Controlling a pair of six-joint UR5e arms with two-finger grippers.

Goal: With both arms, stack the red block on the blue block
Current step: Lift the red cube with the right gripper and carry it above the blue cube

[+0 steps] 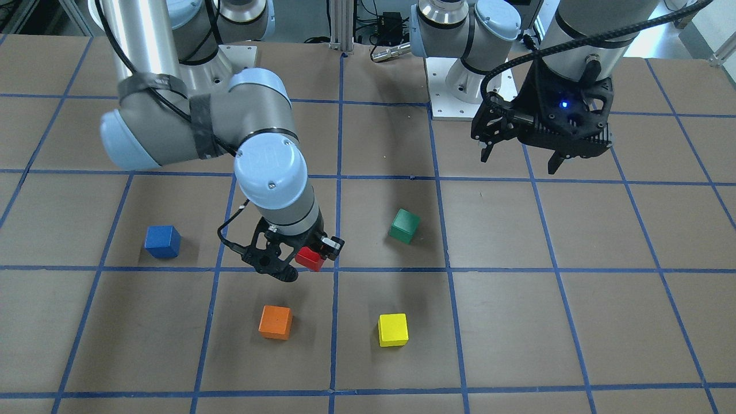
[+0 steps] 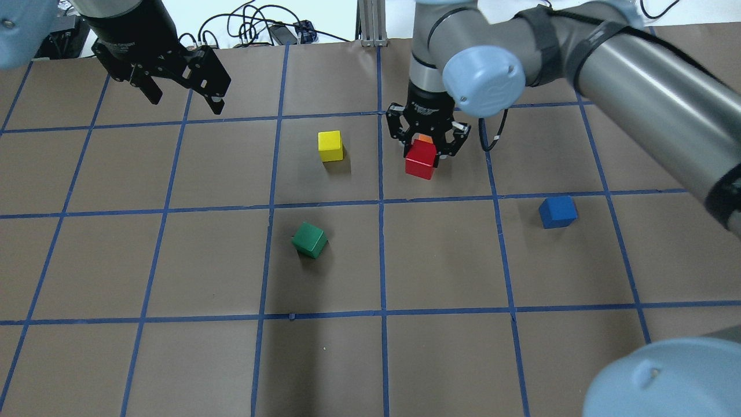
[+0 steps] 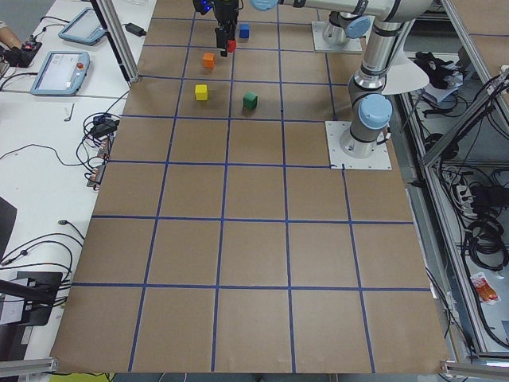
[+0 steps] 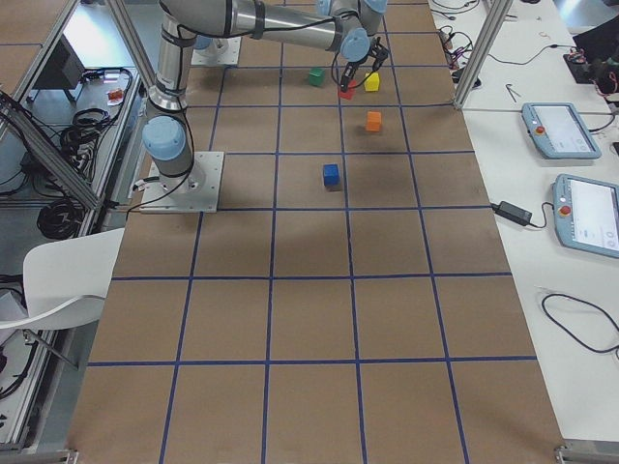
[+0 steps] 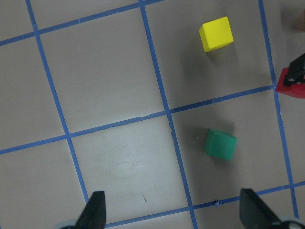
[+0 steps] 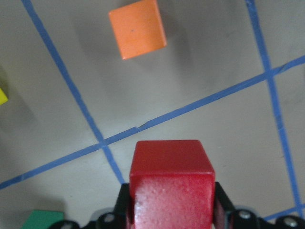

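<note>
My right gripper (image 1: 307, 261) is shut on the red block (image 1: 310, 259) and holds it above the table, near the middle. The right wrist view shows the red block (image 6: 171, 186) clamped between the two fingers, with the table below. In the overhead view the red block (image 2: 421, 159) hangs in the right gripper (image 2: 425, 156). The blue block (image 1: 162, 241) sits alone on the table, off to the robot's right; it also shows in the overhead view (image 2: 557, 211). My left gripper (image 2: 185, 103) is open and empty, high over the far left; it also shows in the front-facing view (image 1: 520, 161).
An orange block (image 1: 275, 322) lies just beyond the held red block, and a yellow block (image 1: 393, 329) beside it. A green block (image 1: 403, 226) sits tilted near the centre. The table is brown with a blue tape grid (image 2: 382, 202).
</note>
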